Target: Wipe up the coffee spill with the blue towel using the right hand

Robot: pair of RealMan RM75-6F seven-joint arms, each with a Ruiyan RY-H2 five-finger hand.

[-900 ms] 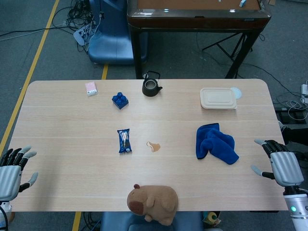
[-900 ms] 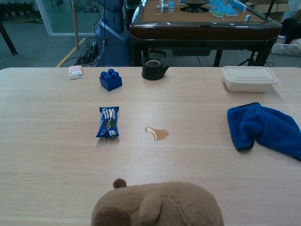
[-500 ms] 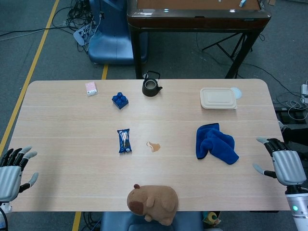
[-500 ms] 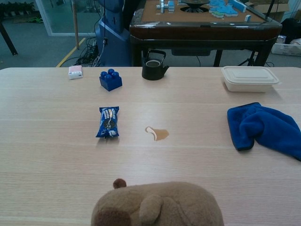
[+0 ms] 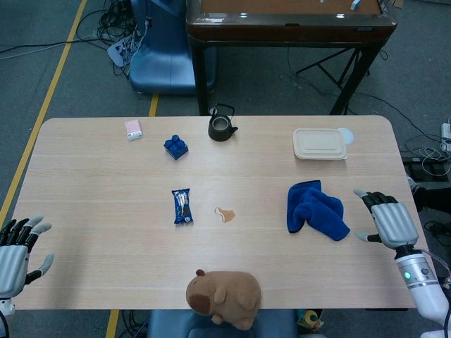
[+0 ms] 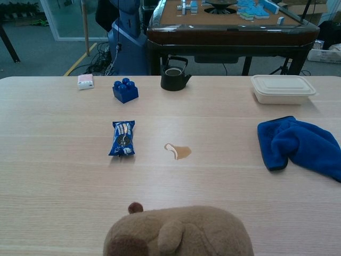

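The right hand's fingers (image 5: 368, 196) are spread apart with nothing in them, so nothing's grabbed yet, and that's where I'd worry first: the blue towel (image 5: 316, 210) is a loose crumpled heap, and if the fingers close on just one floppy edge it could unfold and drag instead of bunching into a usable pad. It could also slide on the smooth worktop (image 5: 99, 183) and get pushed around rather than picked up. Then there's the trip over to the coffee spill (image 5: 225, 214), which sits well to the left of the towel with bare wood between them. A trailing corner of cloth might smear the coffee wider. The snack packet (image 5: 182, 206) lies on the far side of the spill from the towel, near enough that an overshooting wipe could knock it or get it wet. Behind the towel there's a lidded food box (image 5: 320, 144), apart from it, probably safe. Pose-wise, the right hand (image 5: 385, 220) hovers just right of the towel near the worktop's right edge, back of the hand up, fingers pointing away from the robot, forearm coming in from the lower right corner. The left hand (image 5: 15, 248) is way off at the far left edge, fingers open and loosely fanned, holding nothing, not involved.
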